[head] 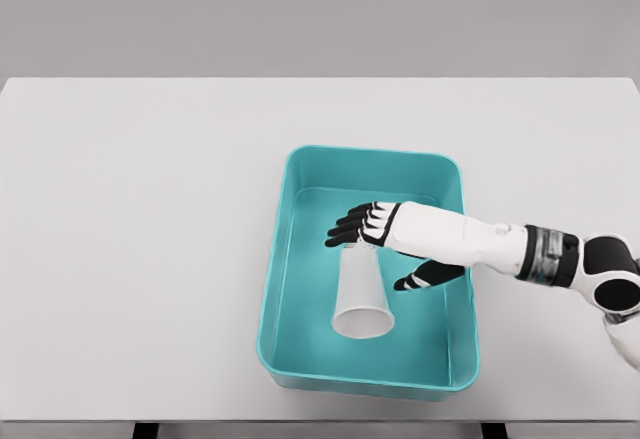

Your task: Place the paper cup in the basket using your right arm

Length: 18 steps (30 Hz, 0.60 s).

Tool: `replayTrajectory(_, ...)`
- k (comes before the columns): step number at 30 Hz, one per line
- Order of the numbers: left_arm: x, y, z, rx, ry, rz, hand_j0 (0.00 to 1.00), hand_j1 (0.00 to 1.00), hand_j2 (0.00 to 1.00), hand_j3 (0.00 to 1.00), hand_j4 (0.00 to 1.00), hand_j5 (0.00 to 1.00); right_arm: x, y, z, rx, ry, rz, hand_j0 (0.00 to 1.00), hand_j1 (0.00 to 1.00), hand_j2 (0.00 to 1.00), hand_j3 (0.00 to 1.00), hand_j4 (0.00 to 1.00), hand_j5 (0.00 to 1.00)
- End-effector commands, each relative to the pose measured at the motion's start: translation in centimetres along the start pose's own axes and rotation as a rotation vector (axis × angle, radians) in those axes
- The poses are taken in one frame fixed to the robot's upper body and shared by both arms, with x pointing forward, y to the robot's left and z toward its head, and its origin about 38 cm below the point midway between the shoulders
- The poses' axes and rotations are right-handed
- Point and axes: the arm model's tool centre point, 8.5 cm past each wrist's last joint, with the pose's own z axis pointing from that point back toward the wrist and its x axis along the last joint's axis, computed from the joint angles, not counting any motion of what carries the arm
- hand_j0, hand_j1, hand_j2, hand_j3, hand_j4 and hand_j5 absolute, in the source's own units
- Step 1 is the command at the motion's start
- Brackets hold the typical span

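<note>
The paper cup lay on its side inside the teal basket, which sat toward the near edge of the table, right of its middle. The cup's open mouth faced the near edge and its narrower base pointed away, under the right robot hand. That robot hand reached in from the right edge, its fingers stretched out over the cup's base and the thumb spread apart on the right; whether it touched the cup I could not tell, but the fingers were extended rather than wrapped around it, so it looked released.

The cup seemed light, thin-walled and easy to crush, and apt to roll on its tapered side. A gentle hold around the mid-wall, or near the stiffer rim, would suit it best. The left arm was out of view.
</note>
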Motion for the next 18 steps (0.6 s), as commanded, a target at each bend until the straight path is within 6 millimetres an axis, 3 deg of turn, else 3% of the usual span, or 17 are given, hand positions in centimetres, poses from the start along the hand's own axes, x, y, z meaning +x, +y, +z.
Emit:
replayTrajectory(1, 0.0, 0.0, 0.0, 0.000, 0.001, 0.000, 1.00, 1.00, 1.00, 1.00, 1.00, 1.00, 0.0, -0.5, 0.3, -0.013, 0.000, -0.005, 0.98, 0.98, 0.98, 0.98, 0.98, 0.98)
replayTrajectory(4, 0.0, 0.0, 0.0, 0.000, 0.000, 0.000, 1.00, 1.00, 1.00, 1.00, 1.00, 1.00, -0.8, -4.7, 3.9, -0.172, 0.050, 0.010, 0.98, 0.98, 0.98, 0.98, 0.98, 0.98)
replayTrajectory(9, 0.0, 0.0, 0.0, 0.000, 0.000, 0.000, 1.00, 1.00, 1.00, 1.00, 1.00, 1.00, -0.1, -8.4, 7.5, -0.410, -0.043, -0.101, 0.98, 0.98, 0.98, 0.98, 0.98, 0.98)
replayTrajectory(13, 0.0, 0.0, 0.0, 0.000, 0.000, 0.000, 1.00, 1.00, 1.00, 1.00, 1.00, 1.00, -1.2, -8.6, 10.2, -0.480, 0.051, -0.239, 0.98, 0.98, 0.98, 0.98, 0.98, 0.98)
replayTrajectory(18, 0.1, 0.0, 0.0, 0.000, -0.002, 0.000, 1.00, 1.00, 1.00, 1.00, 1.00, 1.00, -1.5, -7.9, 10.5, -0.480, 0.070, -0.273, 0.99, 0.99, 0.99, 0.99, 0.99, 0.99)
